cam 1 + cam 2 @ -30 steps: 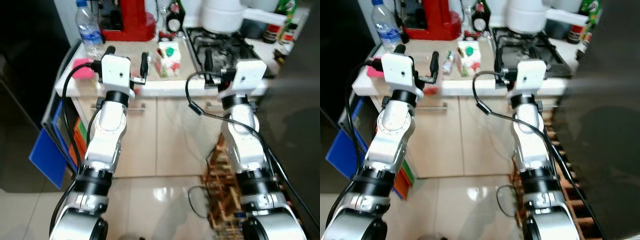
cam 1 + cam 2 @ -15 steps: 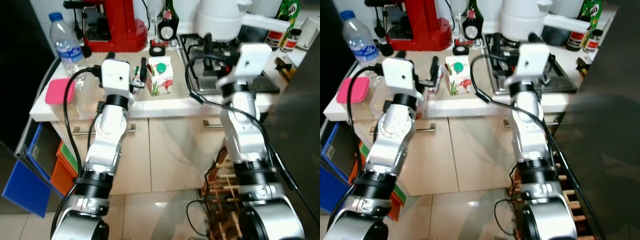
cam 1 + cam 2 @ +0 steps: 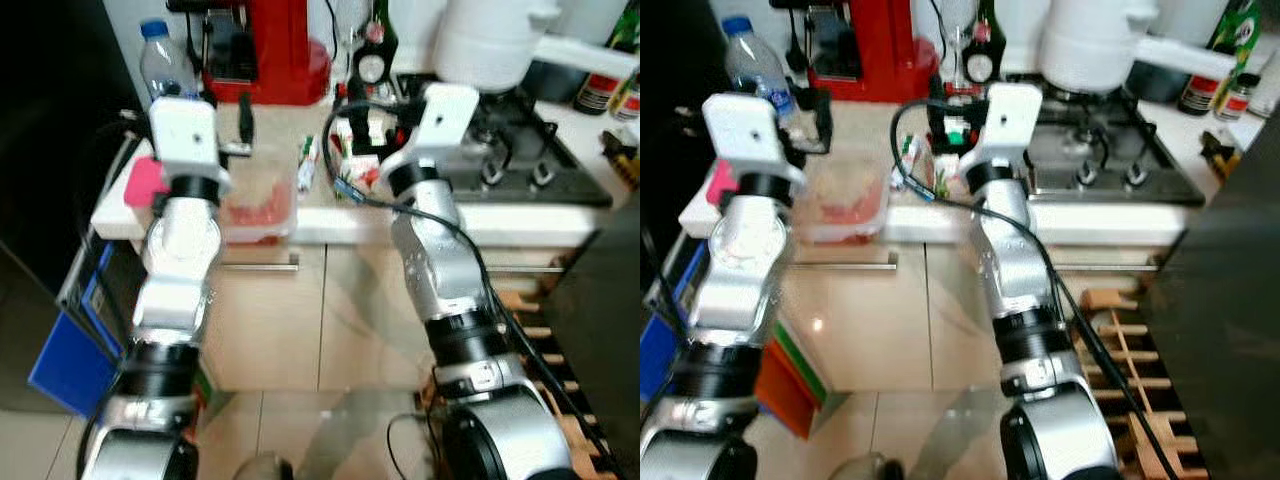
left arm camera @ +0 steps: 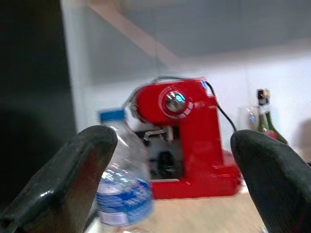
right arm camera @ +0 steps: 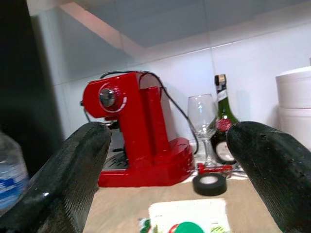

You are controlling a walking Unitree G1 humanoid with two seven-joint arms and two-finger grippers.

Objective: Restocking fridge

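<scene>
Both grippers are hovering over the kitchen tabletop [image 3: 330, 228], fingers spread apart and holding nothing. The left gripper [image 4: 170, 170] is facing a water bottle [image 4: 121, 187] and red coffee machine [image 4: 187, 141], while the right gripper [image 5: 167, 170] is poised just above a small carton [image 5: 187, 221], beside a clear food container [image 3: 258, 195].

glossy red coffee machine [image 5: 131, 136]; clear plastic bottle [image 4: 121, 189]
</scene>
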